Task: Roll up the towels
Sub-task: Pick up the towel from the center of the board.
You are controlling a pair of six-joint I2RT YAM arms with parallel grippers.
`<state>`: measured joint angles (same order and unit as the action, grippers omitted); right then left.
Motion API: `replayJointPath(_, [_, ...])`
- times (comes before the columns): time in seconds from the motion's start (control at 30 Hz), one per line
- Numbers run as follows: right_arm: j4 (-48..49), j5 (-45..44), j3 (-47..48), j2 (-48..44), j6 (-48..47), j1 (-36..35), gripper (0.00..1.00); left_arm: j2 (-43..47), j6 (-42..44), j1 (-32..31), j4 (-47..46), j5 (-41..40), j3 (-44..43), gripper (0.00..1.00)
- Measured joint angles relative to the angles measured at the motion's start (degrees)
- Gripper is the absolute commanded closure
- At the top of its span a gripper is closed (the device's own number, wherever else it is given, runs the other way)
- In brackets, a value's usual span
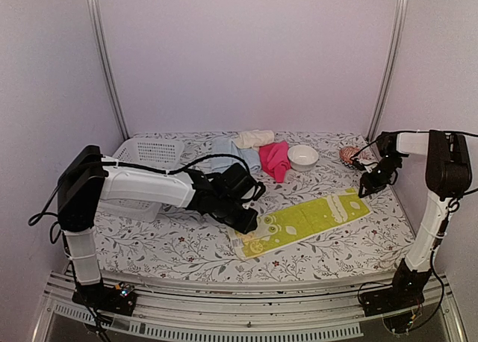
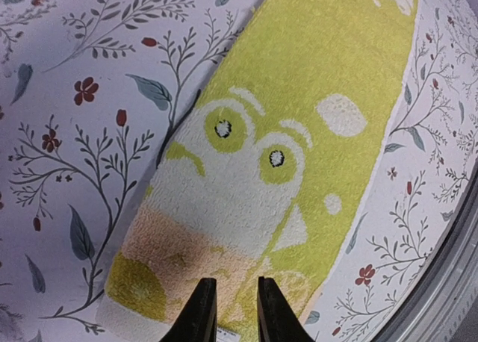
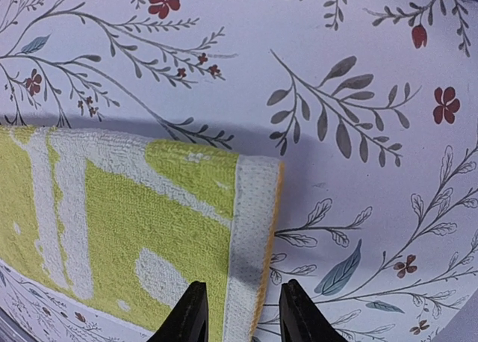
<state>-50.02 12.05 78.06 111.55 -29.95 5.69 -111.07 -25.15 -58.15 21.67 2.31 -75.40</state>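
Note:
A yellow-green towel (image 1: 306, 219) with a white pattern lies flat as a long strip across the floral cover. My left gripper (image 1: 250, 222) hovers over its near-left end. In the left wrist view the towel (image 2: 299, 133) lies flat below, and the gripper (image 2: 230, 282) has its jaws a little apart with nothing pinched. My right gripper (image 1: 366, 187) is over the far-right end. It (image 3: 240, 286) stands open, its jaws on either side of the white hem of the towel (image 3: 134, 215). Pink (image 1: 275, 159), light blue (image 1: 228, 155) and cream (image 1: 254, 138) towels lie bunched at the back.
A white slotted basket (image 1: 146, 151) stands at the back left, partly behind my left arm. A white bowl (image 1: 302, 157) sits beside the pink towel. A small patterned round object (image 1: 348, 154) lies near the right arm. The table's front edge runs close below the yellow-green towel.

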Motion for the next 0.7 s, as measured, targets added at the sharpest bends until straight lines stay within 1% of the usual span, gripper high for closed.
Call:
replayJointPath(0.23, [0.5,-0.7,0.0,0.5,0.3,0.0,0.68,0.0,-0.1,0.0,-0.1,0.0,0.0,0.77])
replayJointPath(0.7, [3.2,-6.9,-2.4,1.2,0.7,-3.1,0.68,0.0,-0.2,0.1,-1.1,0.0,0.0,0.76])
